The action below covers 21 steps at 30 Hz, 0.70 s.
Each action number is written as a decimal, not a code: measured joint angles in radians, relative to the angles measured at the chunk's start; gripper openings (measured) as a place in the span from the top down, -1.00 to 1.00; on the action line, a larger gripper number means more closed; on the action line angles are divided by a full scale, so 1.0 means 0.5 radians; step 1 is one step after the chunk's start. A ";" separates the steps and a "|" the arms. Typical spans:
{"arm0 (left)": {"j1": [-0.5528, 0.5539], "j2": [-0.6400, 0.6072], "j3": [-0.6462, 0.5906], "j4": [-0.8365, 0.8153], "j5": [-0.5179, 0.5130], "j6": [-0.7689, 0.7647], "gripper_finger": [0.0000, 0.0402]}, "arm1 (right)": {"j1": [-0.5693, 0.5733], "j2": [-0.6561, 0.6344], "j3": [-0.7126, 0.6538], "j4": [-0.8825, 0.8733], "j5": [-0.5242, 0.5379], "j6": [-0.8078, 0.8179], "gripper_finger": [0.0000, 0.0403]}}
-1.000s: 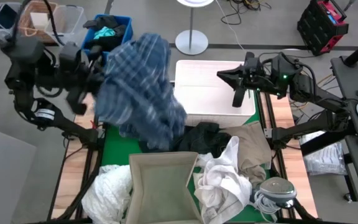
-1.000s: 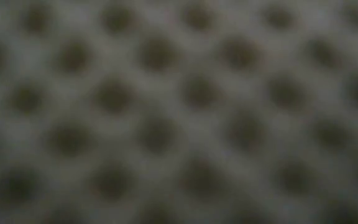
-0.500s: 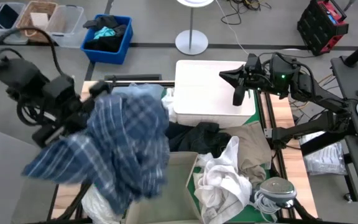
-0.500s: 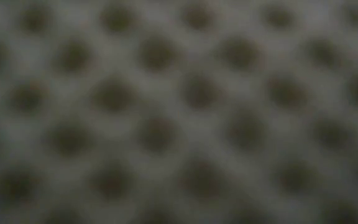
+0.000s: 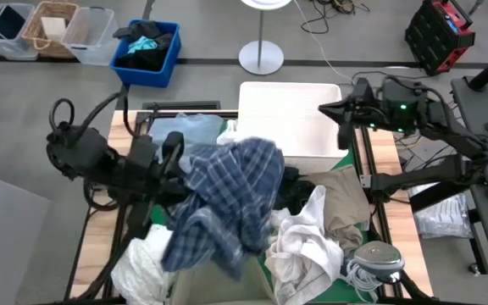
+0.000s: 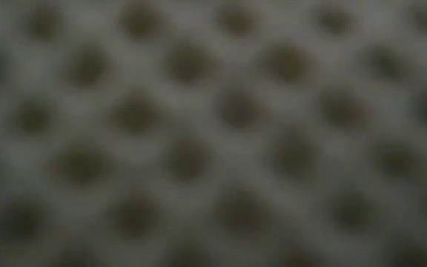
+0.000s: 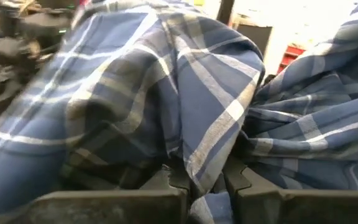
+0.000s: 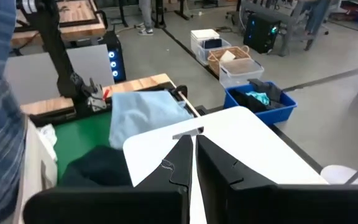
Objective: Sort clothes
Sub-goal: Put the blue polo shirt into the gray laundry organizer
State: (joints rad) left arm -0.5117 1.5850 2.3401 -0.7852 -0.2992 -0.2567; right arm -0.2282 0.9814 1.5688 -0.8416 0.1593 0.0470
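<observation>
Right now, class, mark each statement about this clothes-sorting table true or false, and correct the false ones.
1. The left gripper is shut on the blue plaid shirt. True.
2. The right gripper holds a garment. False: it is shut on nothing, above the white lidded box.
3. The light blue shirt lies inside the small blue plastic bin. False: it lies on the table beside the white box.
4. The crumpled white garment lies beside the khaki piece. True.

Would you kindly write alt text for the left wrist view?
A blue plaid shirt fills nearly the whole picture, bunched in folds and pinched between the left gripper and its dark fingers at the bottom edge.
</observation>
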 joint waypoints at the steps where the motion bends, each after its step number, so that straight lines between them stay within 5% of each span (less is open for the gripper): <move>1: 0.000 0.015 0.002 0.001 0.000 -0.023 0.96 | 0.000 -0.028 0.000 -0.035 -0.001 -0.003 0.94; 14: -0.040 0.164 -0.001 -0.880 0.298 -0.811 0.97 | 0.000 -0.329 0.000 -0.123 -0.002 0.019 0.94; 21: -0.020 0.183 0.002 -0.809 -0.161 -0.522 0.97 | 0.000 -0.376 -0.001 -0.123 -0.001 0.070 0.94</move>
State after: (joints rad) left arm -0.5220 1.6767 2.3409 -1.1899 -0.3798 -0.5176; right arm -0.2279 0.7935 1.5685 -0.9031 0.1587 0.0818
